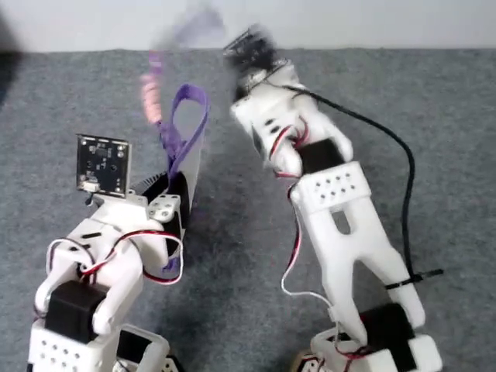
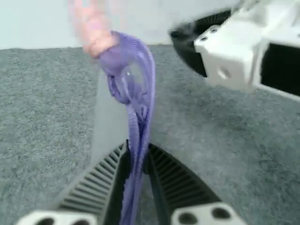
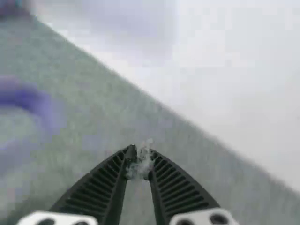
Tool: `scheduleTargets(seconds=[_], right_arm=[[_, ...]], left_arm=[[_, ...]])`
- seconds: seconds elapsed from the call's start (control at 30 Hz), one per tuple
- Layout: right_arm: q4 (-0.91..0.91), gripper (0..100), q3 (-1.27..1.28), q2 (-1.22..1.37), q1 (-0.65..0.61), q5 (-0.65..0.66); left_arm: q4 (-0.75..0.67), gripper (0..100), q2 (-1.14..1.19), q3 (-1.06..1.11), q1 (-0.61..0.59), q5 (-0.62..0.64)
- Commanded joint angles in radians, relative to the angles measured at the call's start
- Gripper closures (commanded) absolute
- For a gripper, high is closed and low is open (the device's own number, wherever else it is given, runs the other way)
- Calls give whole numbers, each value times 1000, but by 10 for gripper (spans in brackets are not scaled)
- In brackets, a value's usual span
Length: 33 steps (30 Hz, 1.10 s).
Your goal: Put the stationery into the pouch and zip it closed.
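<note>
A purple strap loop [image 1: 186, 116] [image 2: 136, 93] rises from my left gripper [image 1: 177, 194] [image 2: 138, 150], which is shut on its lower end. A blurred pink piece [image 1: 151, 97] [image 2: 93, 33] hangs at the top of the loop. A pale see-through panel [image 2: 108, 117] lies beside the strap; I cannot tell whether it is the pouch. A purple blur [image 1: 194, 27] shows at the table's far edge. My right gripper [image 1: 252, 50] [image 3: 138, 161] is at the far middle of the table, blurred. It is shut on a small whitish tuft [image 3: 139, 164].
Grey carpet-like cloth [image 1: 434, 139] covers the table, with a pale wall behind. A black cable [image 1: 407, 178] runs along the right arm. The right arm's white body [image 2: 243, 51] stands close beside the strap loop.
</note>
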Motion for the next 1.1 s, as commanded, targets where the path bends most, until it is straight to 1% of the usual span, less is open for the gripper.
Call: scheduleTargets(seconds=[0.0, 0.13, 0.33, 0.47, 0.53, 0.67, 0.77, 0.87, 0.97, 1.07], right_arm=[[-91, 991, -18, 24, 41, 31], [-117, 991, -18, 59, 59, 34], [10, 991, -20, -44, 13, 26], [111, 990, -25, -127, -12, -60], [189, 990, -48, -145, -18, -95], [348, 989, -117, -147, -19, -189], [421, 989, -163, -154, -21, -242], [470, 989, -227, -156, -51, -279], [521, 989, -279, -156, -61, -302], [582, 989, -284, -157, -54, -305]], left_arm=[[12, 991, 8, -30, -3, 9], [9, 991, 8, -30, -3, 9], [8, 991, 8, -30, -3, 9], [6, 991, 8, -30, -3, 9], [6, 991, 8, -30, -3, 9], [6, 991, 8, -24, -3, 9], [6, 991, 9, -22, -3, 9], [6, 991, 14, -21, 0, 9], [2, 990, 17, -13, 57, 5], [-43, 985, 17, 36, 92, 2]])
